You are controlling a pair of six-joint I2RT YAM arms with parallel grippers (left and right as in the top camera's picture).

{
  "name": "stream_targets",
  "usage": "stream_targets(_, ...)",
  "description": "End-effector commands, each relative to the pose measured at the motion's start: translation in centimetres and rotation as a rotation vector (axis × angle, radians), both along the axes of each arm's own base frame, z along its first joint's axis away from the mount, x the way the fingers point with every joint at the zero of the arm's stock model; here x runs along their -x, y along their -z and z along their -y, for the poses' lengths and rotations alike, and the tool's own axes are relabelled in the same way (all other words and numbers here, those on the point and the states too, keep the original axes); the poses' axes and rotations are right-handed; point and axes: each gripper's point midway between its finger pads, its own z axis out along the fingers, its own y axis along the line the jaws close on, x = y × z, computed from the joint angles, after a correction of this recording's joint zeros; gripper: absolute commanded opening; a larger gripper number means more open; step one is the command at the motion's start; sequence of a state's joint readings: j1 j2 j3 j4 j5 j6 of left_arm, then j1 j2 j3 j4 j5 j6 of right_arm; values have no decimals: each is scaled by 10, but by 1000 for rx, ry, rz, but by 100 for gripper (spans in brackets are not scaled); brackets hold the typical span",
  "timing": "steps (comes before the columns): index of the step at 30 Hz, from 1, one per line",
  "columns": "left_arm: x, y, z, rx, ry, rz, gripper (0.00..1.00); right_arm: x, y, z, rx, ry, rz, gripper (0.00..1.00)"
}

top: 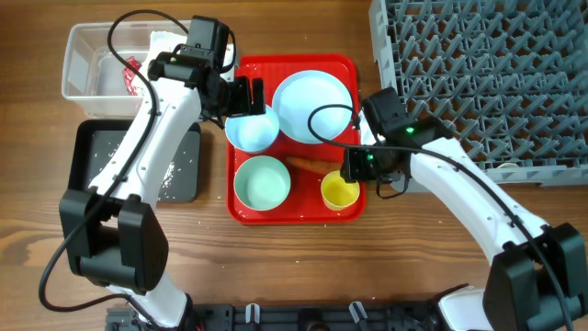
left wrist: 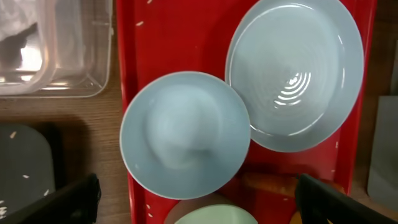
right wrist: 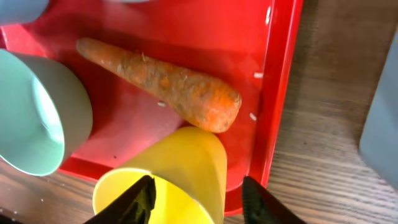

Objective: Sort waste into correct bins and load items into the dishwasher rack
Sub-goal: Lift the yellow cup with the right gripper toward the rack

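1. two grippers work over the red tray (top: 294, 213). the left gripper (left wrist: 198, 186) hangs above the white-blue bowl (left wrist: 185, 134) on the tray's left side, jaws spread wide, empty.
2. the right gripper (right wrist: 199, 193) straddles the yellow cup (right wrist: 180, 168) at the tray's near-right corner. whether it actually presses the cup, i cannot tell.
3. the carrot (right wrist: 161, 84) lies on the tray just beside that cup.

No writing, label, brand, number or sign can be read on anything in view.
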State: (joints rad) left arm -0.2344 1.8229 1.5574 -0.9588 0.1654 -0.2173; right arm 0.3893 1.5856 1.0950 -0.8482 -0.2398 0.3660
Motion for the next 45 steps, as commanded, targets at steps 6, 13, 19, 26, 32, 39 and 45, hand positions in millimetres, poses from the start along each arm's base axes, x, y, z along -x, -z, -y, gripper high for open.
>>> stream_targets(6, 58, -19, 68, 178, 399, -74, 99, -61, -111, 35, -10, 142, 363, 76)
stream_targets(13, 114, -7, 129, 156, 657, -147, 93, -74, -125, 86, -7, 287, 402, 77)
stream_targets(19, 142, 34, 142, -28, 749, -200, 90, -72, -123, 92, -11, 279, 388, 77)
stream_targets(26, 149, 74, 149, -44, 753, -254, 89, -66, -119, 92, -3, 278, 361, 77)
stream_targets(32, 145, 89, 149, -58, 750, -265, 89, -66, -119, 92, -4, 278, 360, 77)
stream_targets(39, 141, 88, 152, -52, 735, -248, 64, -66, -119, 92, -4, 278, 359, 77)
stream_targets(45, 134, 80, 158, -34, 644, -247, 9, -66, -118, 92, -4, 279, 357, 77)
